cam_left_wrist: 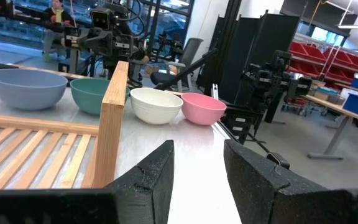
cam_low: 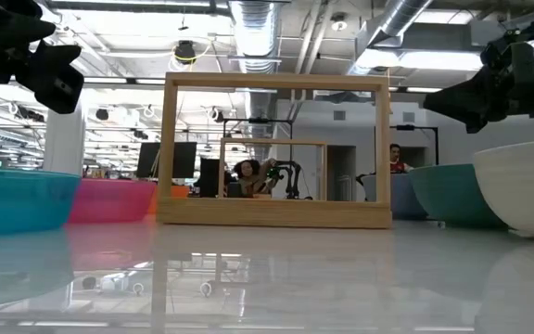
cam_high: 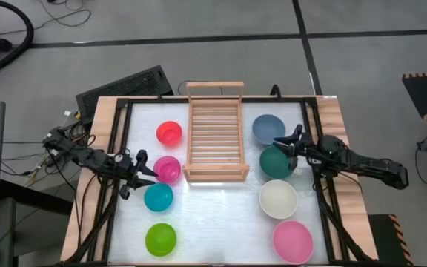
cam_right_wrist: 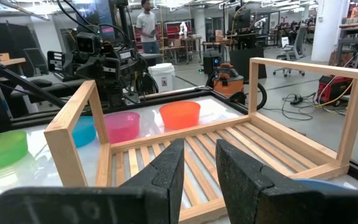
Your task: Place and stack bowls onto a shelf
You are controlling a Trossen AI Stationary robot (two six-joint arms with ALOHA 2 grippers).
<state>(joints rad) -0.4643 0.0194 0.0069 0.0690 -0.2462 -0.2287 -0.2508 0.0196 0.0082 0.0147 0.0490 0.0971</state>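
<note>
White tabletop (cam_high: 213, 215) in a black frame carries everything, with the wooden rack (cam_high: 215, 133) standing at the middle of its far half and holding no bowls. To the rack's left sit the four small bowls: the orange-red bowl (cam_high: 169, 133) beside its far part, the magenta bowl (cam_high: 167, 169) beside its near end, then the cyan bowl (cam_high: 158, 197) and the lime green bowl (cam_high: 160, 239) nearer still, toward the table's front edge. To the rack's right sit the four large bowls in a similar line: the grey-blue bowl (cam_high: 268, 128) farthest back, the dark teal bowl (cam_high: 276, 162) level with the rack's near end, then the cream-white bowl (cam_high: 278, 199) and the light pink bowl (cam_high: 293, 241). The left gripper (cam_high: 141, 172) hovers just left of the magenta bowl, its fingers (cam_left_wrist: 148, 177) apart with nothing between them. The right gripper (cam_high: 282, 145) hangs over the gap between the grey-blue and dark teal bowls, facing the rack, its fingers (cam_right_wrist: 166, 171) slightly parted and empty.
</note>
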